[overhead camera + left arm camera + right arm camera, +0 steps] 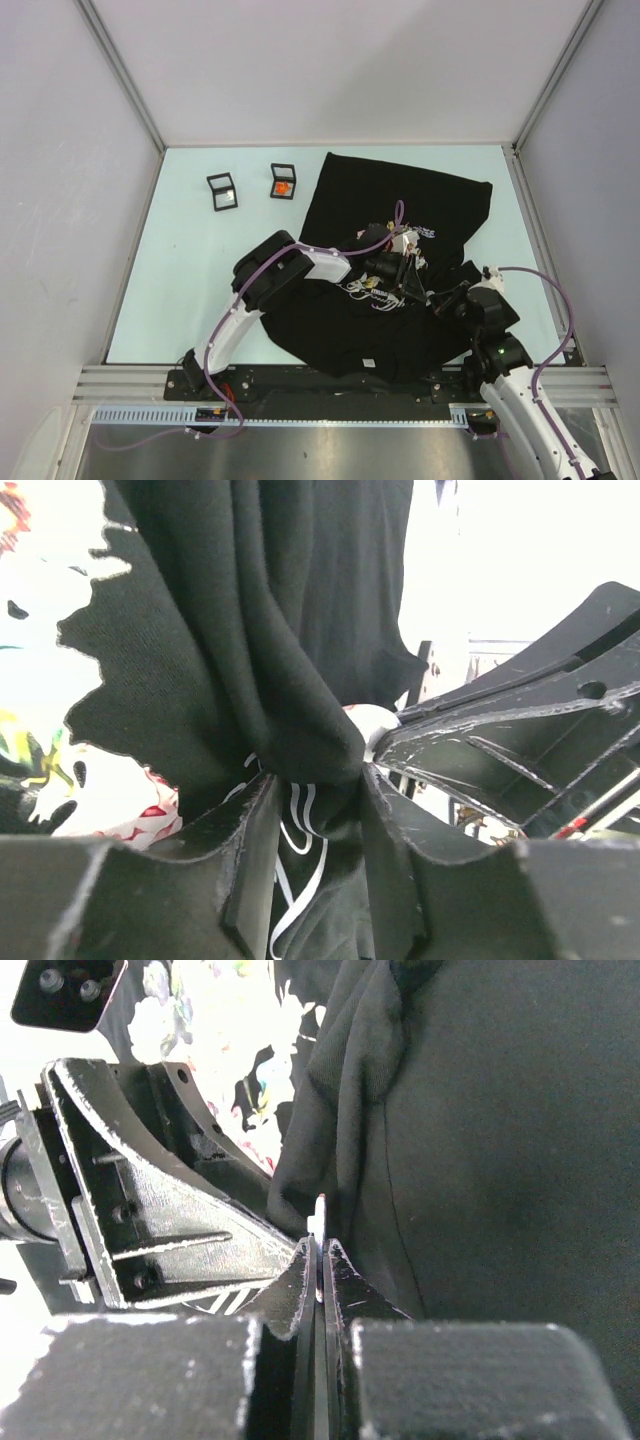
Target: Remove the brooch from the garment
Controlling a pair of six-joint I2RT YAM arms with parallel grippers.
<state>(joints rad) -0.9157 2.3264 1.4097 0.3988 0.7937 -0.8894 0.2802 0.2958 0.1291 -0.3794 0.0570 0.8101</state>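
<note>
Shirt (400, 200) gripped by both arms near the print.
The black shirt is spread on the pale surface (200, 290), right of centre. The left pincer (315, 790) is clamped on a bunched fold beside the white lettering. The right pincer (320, 1260) is pinched on the brooch (320, 1208), seen only as a thin pale edge against the fabric. Two small boxes (222, 191) are set close together, upper left.

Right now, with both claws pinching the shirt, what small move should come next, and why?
Probably the right gripper should pull gently away from the garment: it is shut on a thin pale piece, likely the brooch, at a fold, while the left gripper clamps bunched fabric to steady it.
</note>
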